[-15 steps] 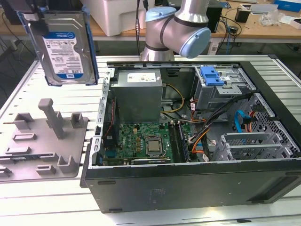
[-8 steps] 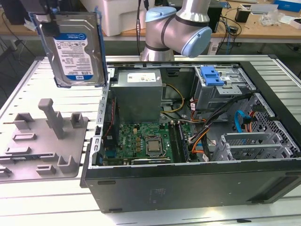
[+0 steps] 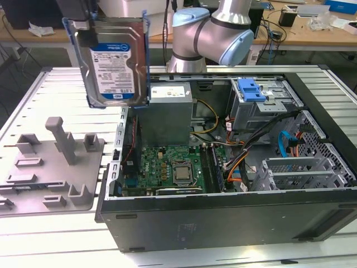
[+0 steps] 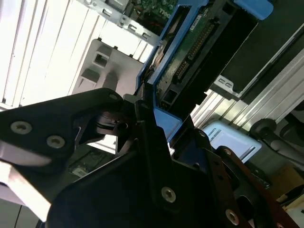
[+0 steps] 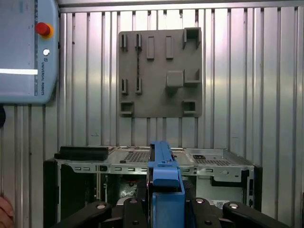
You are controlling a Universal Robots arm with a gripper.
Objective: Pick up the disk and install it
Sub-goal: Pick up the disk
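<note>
Silver arm (image 3: 212, 33), pale-blue joint caps, elbow bent behind open computer case (image 3: 234, 223). Black gripper (image 3: 85, 30) pointing down, clamped on top rail of disk (image 3: 114, 61). Held upright beneath gripper, aloft near far edge of ribbed aluminium bench (image 3: 33, 234): flat silver rectangle, white-and-blue label, blue plastic frame.

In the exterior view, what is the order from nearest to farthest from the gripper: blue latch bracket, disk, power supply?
1. The disk, held by the gripper, at the exterior view's left.
2. The power supply, beside the disk.
3. The blue latch bracket, atop the drive cage, toward the exterior view's right.
</note>
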